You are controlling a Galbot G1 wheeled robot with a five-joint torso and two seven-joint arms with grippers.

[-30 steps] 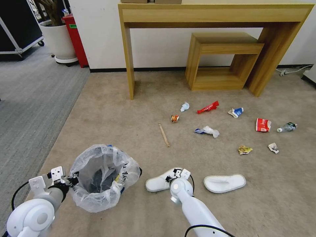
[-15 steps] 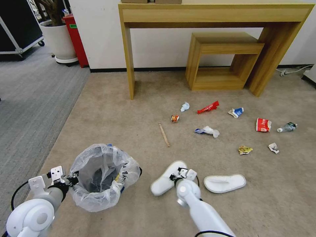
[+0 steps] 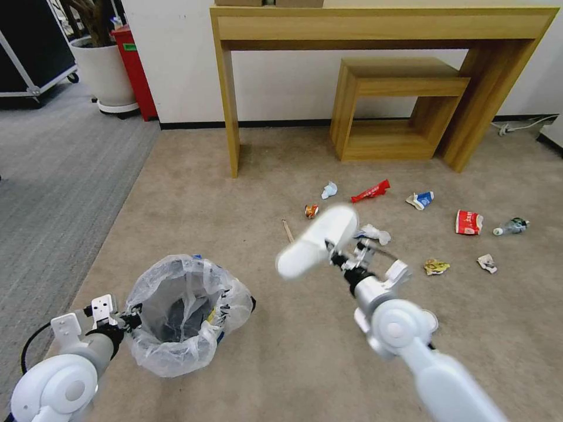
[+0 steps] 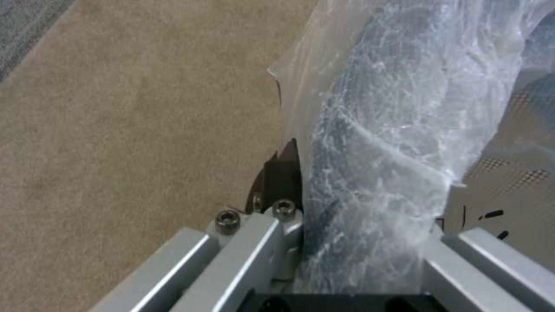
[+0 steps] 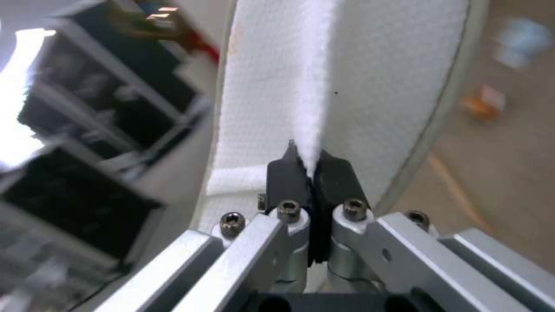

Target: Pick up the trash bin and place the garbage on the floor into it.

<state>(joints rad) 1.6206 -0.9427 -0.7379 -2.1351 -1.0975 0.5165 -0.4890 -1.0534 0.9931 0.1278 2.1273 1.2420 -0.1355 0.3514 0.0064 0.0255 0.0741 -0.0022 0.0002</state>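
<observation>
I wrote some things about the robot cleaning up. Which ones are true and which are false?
1. The right tool is pinching a white slipper in the air. True.
2. The slipper is already inside the trash bin. False: it hangs above the carpet, to the right of the bin.
3. The left tool grips the bin's bagged rim. True.
4. The red wrapper is in the bin. False: it lies on the carpet near the wooden table.
5. The wooden stick lies on the carpet. True.
</observation>
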